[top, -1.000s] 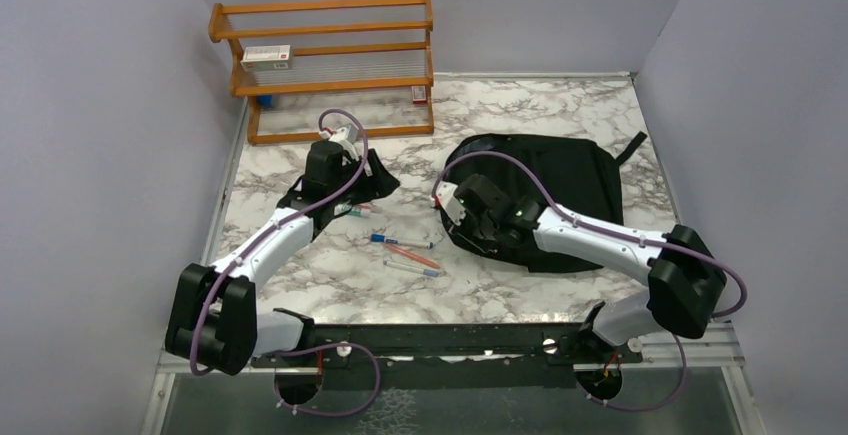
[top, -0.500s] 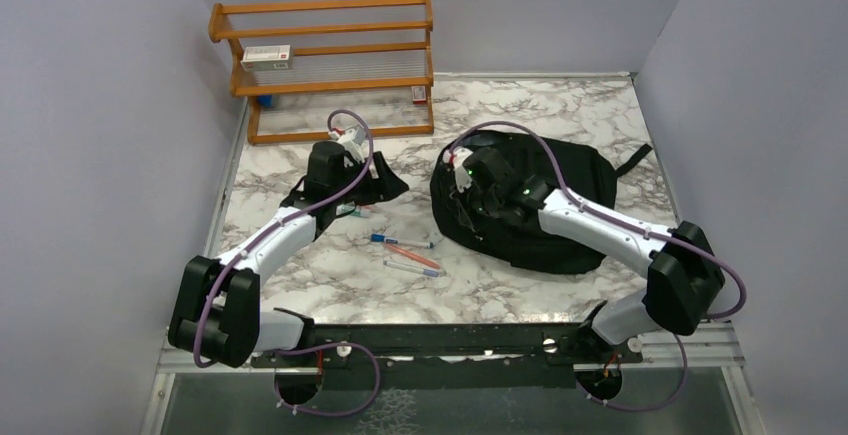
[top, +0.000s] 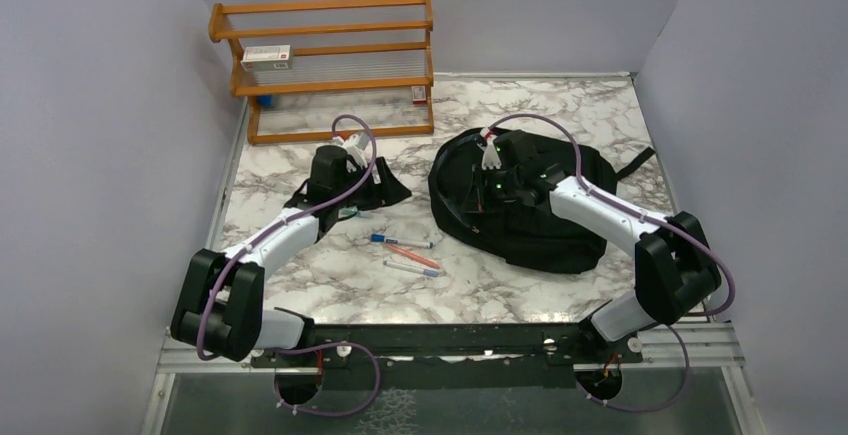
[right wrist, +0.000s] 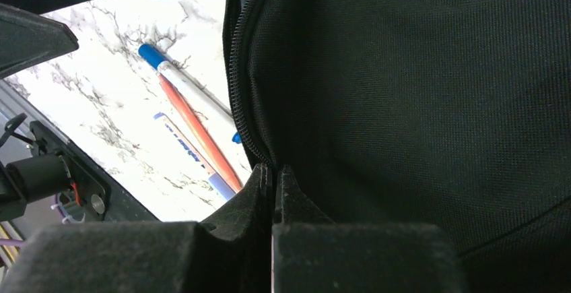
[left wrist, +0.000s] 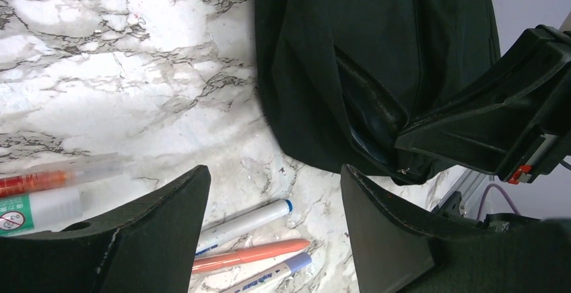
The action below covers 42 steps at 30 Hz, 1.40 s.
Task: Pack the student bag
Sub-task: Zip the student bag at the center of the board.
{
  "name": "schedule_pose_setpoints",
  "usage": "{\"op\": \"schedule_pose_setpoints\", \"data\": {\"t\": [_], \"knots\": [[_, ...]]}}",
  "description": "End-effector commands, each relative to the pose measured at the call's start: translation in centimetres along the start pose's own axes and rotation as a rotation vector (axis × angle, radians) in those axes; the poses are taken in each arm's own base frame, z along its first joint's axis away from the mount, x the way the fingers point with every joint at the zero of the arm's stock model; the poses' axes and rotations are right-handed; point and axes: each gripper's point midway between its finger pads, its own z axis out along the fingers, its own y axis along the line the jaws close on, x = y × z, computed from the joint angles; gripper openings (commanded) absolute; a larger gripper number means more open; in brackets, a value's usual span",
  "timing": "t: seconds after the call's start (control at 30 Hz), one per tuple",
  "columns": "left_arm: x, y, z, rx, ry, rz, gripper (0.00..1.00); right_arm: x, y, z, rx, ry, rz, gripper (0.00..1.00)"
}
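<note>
The student bag (top: 545, 230), black and rounded, lies right of centre with its zipper edge (right wrist: 241, 98) raised. My right gripper (top: 483, 198) is over the bag's left part, and its jaws (right wrist: 277, 172) are shut on the fabric at the zipper line. My left gripper (top: 352, 198) hovers open over the marble, nothing between its fingers (left wrist: 274, 172). Below it lie a blue-capped white pen (left wrist: 246, 222), an orange pen (left wrist: 252, 254) and a third pen (left wrist: 269, 276). The same pens (top: 405, 253) lie between the two arms. The bag's dark opening (left wrist: 374, 114) faces the left wrist view.
A wooden shelf rack (top: 330, 65) stands at the back left with a small box (top: 266, 54) on it. Two more markers (left wrist: 47, 192) lie under the left gripper's near finger. Grey walls close the table on three sides.
My right gripper has moved back and up, holding the bag's edge. The bag's zipper edge has risen. The left gripper shifted slightly right and to the front.
</note>
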Motion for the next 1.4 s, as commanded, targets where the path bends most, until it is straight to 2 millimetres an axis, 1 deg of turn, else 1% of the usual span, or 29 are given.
{"op": "schedule_pose_setpoints", "data": {"t": [0.0,0.1,0.17,0.3,0.4,0.5,0.6,0.73,0.83,0.97,1.13,1.37], "knots": [[0.4,-1.0,0.2,0.049,0.012,0.017,0.72,-1.4,0.4,-0.1,-0.003,-0.057,-0.019,0.04],[0.5,-2.2,0.3,0.087,0.018,0.056,0.73,-1.2,-0.8,-0.2,0.056,-0.062,-0.031,0.11],[0.5,-3.1,0.5,0.109,0.022,0.086,0.73,-0.9,-1.2,-0.2,0.074,-0.054,-0.034,0.17],[1.1,-4.9,1.0,0.149,0.044,0.127,0.72,-0.7,-0.8,-0.5,0.049,-0.064,-0.037,0.35],[1.8,-5.7,1.5,0.167,0.059,0.137,0.73,-0.9,0.0,-1.1,0.015,-0.082,-0.046,0.41],[2.5,-5.8,2.0,0.168,0.071,0.131,0.72,-1.1,0.8,-2.1,-0.016,-0.088,-0.072,0.43],[2.9,-5.4,2.4,0.157,0.077,0.112,0.72,-0.8,1.6,-3.2,-0.046,-0.080,-0.111,0.43],[3.0,-4.8,2.9,0.138,0.078,0.094,0.72,0.3,2.2,-4.0,-0.084,-0.034,-0.123,0.43],[3.1,-4.6,3.2,0.135,0.084,0.091,0.72,1.3,2.8,-4.1,-0.128,-0.006,-0.119,0.43],[3.3,-4.4,3.5,0.129,0.094,0.083,0.72,2.5,3.6,-3.8,-0.173,0.026,-0.119,0.43],[3.6,-4.1,3.7,0.124,0.103,0.077,0.72,3.4,4.3,-2.6,-0.172,0.058,-0.141,0.43],[3.9,-3.9,3.7,0.120,0.109,0.073,0.72,4.2,3.7,-0.9,-0.142,0.095,-0.165,0.45]]}}
